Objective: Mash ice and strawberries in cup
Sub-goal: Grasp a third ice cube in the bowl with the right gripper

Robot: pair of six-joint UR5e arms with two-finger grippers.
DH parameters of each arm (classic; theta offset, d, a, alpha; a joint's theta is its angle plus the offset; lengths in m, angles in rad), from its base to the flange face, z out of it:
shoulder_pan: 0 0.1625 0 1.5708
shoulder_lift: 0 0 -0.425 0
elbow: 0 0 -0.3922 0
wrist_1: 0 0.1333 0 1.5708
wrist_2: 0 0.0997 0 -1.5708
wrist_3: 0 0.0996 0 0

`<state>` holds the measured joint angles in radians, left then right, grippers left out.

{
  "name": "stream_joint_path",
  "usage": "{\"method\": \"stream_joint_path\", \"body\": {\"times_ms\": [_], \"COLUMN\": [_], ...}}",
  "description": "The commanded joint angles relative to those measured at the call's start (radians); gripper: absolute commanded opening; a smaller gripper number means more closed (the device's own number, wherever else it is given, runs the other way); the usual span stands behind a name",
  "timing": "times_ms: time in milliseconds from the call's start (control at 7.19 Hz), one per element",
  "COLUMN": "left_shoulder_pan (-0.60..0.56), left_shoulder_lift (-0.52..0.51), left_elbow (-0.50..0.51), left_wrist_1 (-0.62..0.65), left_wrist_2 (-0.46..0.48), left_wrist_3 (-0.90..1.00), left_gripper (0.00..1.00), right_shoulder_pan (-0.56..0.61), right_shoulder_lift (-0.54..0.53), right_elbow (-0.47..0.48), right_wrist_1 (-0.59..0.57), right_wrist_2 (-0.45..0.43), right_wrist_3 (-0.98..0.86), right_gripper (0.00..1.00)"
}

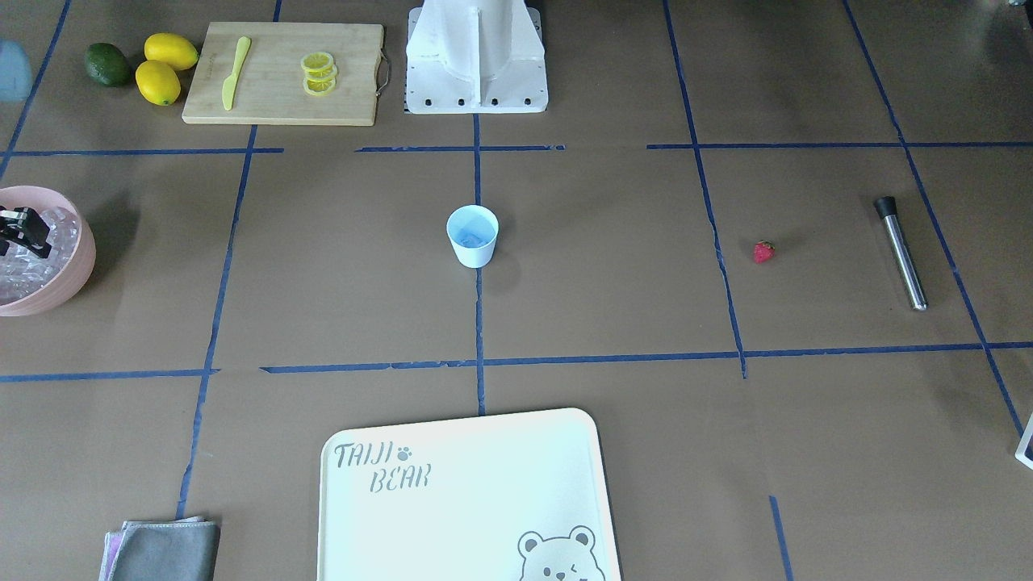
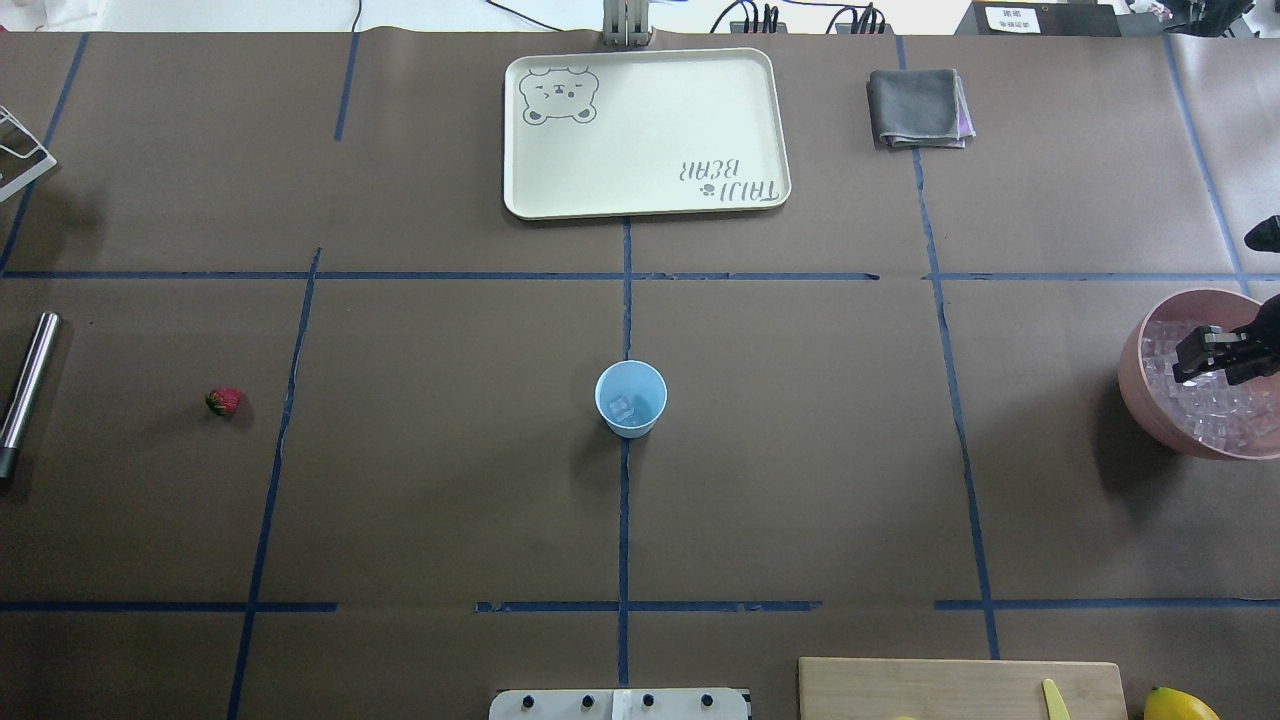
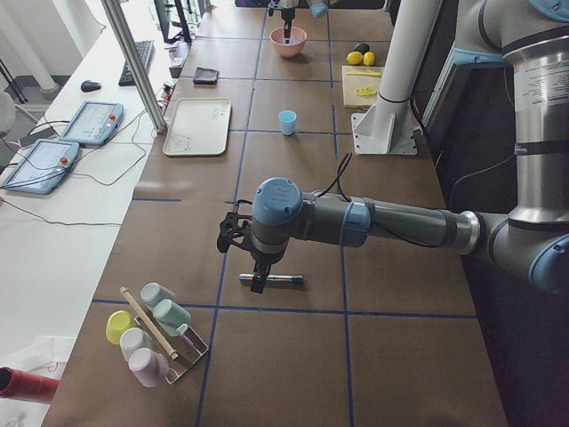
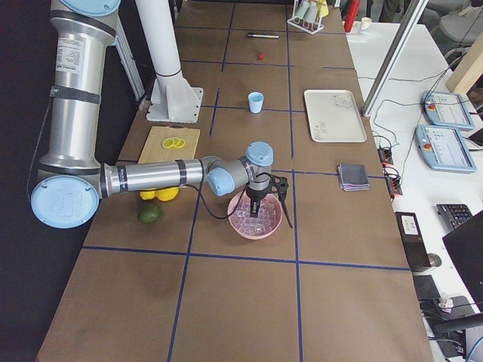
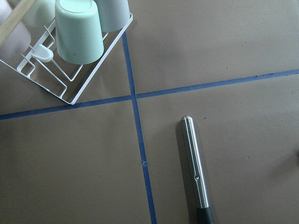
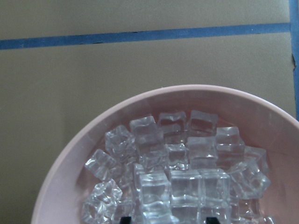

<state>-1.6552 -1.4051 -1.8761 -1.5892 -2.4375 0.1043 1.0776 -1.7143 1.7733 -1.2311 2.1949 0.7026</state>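
Ice (image 6: pixel 184 184) heaped in pink bowl (image 6: pixel 88 140), right gripper (image 2: pixel 1192 358) low over it, jaws spread; cubes look hard, light, slick, likely to squirt out, so pinch one top cube across flat opposite faces; cup (image 2: pixel 630 398) well apart, mid-table.

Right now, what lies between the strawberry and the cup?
No object: only brown table and one blue tape line, near the strawberry, before the cup. The overhead view shows this.
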Motion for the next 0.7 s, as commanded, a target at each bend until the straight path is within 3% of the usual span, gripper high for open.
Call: {"method": "stream_joint_path", "body": {"times_ms": [0,139,278,556], "left_shoulder_pan": [0.000,0.000,0.000,0.000], "left_shoulder_lift": [-0.002,0.000,0.000,0.000], "left_elbow": [0.000,0.000,0.000,0.000], "left_wrist_1": [0.000,0.000,0.000,0.000], "left_wrist_2": [0.000,0.000,0.000,0.000], "left_wrist_3": [0.000,0.000,0.000,0.000], "left_gripper": [1.00,1.00,1.00,1.00], "right_shoulder_pan": [-0.015,-0.015,-0.015,-0.012], "right_shoulder_lift": [0.001,0.001,0.002,0.004], "right_elbow": [-0.005,-0.006,-0.006,-0.003], "right_wrist_1": [-0.002,-0.002,-0.002,-0.004], "right_wrist_2": [0.000,0.000,0.000,0.005], "right_wrist_3": [0.000,0.000,0.000,-0.002], "right_gripper": [0.62,0.60,0.47,0.11]}}
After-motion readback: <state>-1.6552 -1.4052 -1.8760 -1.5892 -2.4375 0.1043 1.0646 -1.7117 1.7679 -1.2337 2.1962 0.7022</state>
